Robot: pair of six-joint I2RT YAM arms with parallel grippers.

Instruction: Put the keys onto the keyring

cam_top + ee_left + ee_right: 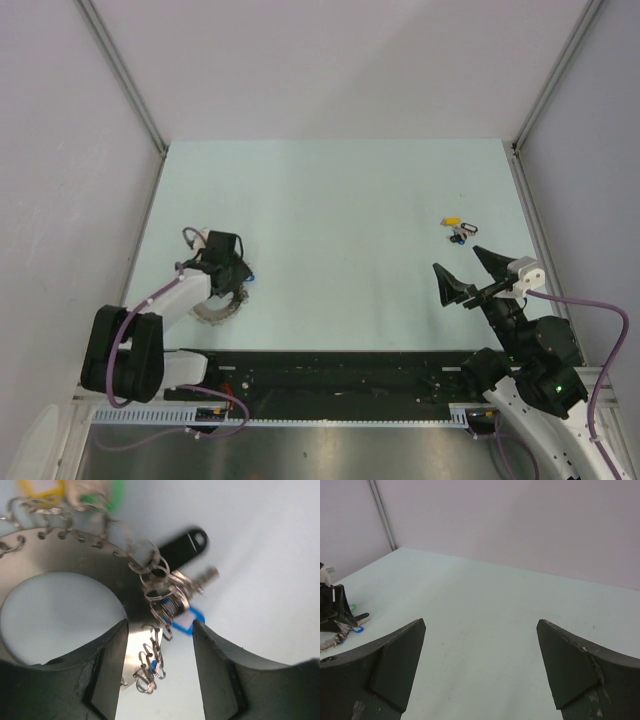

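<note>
The keyring, a wide silver band edged with small wire loops, lies flat at the table's left. In the left wrist view the keyring fills the upper left. A key with a blue tag and one with a black tag hang at its edge, and yellow and green tags show at the top. My left gripper is low over the band's rim, jaws partly apart, with the looped edge between them. More keys lie far right. My right gripper hovers wide open near them, holding nothing.
Grey walls with metal corner posts close in the pale table on three sides. A black rail runs along the near edge between the arm bases. In the right wrist view the left gripper shows at the far left.
</note>
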